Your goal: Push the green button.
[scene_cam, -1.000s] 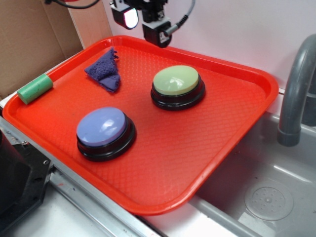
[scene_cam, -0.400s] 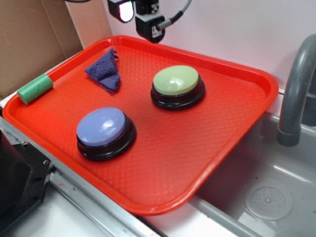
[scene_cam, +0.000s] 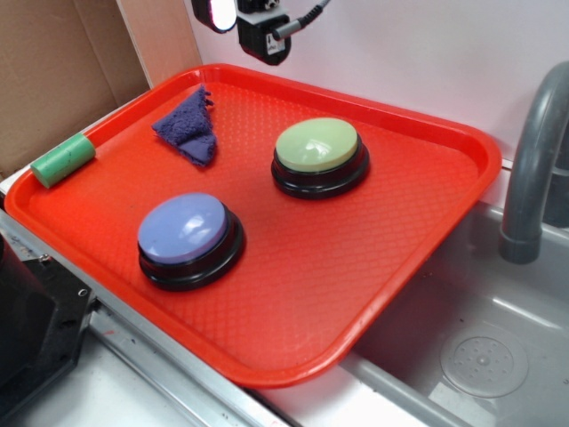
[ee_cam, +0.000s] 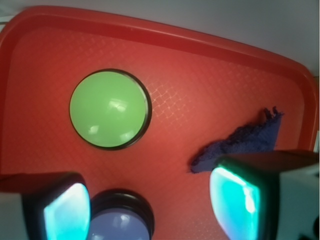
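Observation:
The green button (scene_cam: 317,147), a pale yellow-green dome on a black round base, sits on the red tray (scene_cam: 471,147) right of its middle. In the wrist view the green button (ee_cam: 109,108) lies well ahead of the fingers, with bare tray between. My gripper (scene_cam: 236,13) hangs high over the tray between the buttons and the cloth, far above and to the left of the button. The wrist view shows the gripper (ee_cam: 150,205) open, its two glowing pads (ee_cam: 235,200) wide apart with nothing between them.
A blue-purple domed button (scene_cam: 184,229) stands near the tray's front left. A crumpled blue cloth (scene_cam: 188,127) lies at the back left. A small green cylinder (scene_cam: 62,160) rests on the left rim. A grey sink (scene_cam: 480,356) and faucet (scene_cam: 533,169) are at the right; cardboard (scene_cam: 53,62) stands behind.
The gripper has risen and drifted left, so less of it shows at the top of the exterior view. The buttons, cloth and cylinder have not moved.

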You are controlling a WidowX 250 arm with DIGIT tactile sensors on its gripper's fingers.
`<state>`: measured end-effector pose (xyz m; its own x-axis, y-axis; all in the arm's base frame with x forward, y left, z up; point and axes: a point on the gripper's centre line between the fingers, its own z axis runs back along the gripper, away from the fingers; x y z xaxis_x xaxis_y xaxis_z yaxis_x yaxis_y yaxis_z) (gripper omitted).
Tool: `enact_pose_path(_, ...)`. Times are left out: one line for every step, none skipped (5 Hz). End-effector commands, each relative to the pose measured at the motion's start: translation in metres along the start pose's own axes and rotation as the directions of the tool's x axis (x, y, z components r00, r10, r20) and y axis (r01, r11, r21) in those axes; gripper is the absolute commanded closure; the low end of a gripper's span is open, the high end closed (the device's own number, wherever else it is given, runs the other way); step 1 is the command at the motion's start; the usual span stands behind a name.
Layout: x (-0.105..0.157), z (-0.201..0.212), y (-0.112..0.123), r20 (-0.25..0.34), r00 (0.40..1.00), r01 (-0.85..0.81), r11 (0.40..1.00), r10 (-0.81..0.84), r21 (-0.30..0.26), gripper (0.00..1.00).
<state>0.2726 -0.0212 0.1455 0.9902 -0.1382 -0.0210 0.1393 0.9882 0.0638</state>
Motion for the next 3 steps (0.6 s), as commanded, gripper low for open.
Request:
enact_pose_path(-0.011,0.025,0.015,0.135,0.990,-0.032,0.999,0.031,0.007,0.00)
enact_pose_path(-0.017,0.027,0.015,0.136,0.991,-0.023,1.000,0.020,0.018,0.00)
enact_pose_path(-0.026,0.034,0.010,0.146,0.989,-0.005,1.000,0.002,0.021,0.00)
